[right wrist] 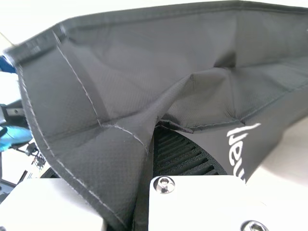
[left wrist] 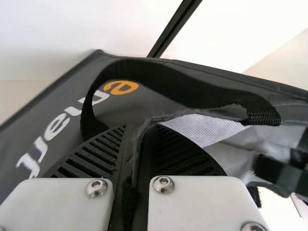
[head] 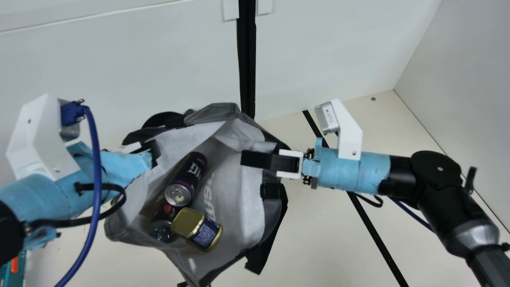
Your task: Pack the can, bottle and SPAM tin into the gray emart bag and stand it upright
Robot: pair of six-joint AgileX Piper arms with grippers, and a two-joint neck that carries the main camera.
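The gray emart bag (head: pixel 249 211) is held between the arms, its mouth facing the camera. Inside lie the dark can (head: pixel 190 171), the bottle (head: pixel 162 229) with its red part by the can, and the gold-and-blue SPAM tin (head: pixel 201 231) beside them. My left gripper (head: pixel 153 154) is at the bag's left rim; the left wrist view has the left gripper (left wrist: pixel 139 139) shut on the rim beside a black handle (left wrist: pixel 168 82). My right gripper (head: pixel 259 160) crosses the right rim. In the right wrist view, bag cloth is pinched by the right gripper (right wrist: pixel 147 154), hiding one finger.
A pale wall (head: pixel 159 59) with a black vertical strip (head: pixel 247 59) stands behind the bag. Another black strip (head: pixel 370 227) runs over the cream table (head: pixel 318 247) at the right. A teal object with orange (head: pixel 15 265) is at the lower left.
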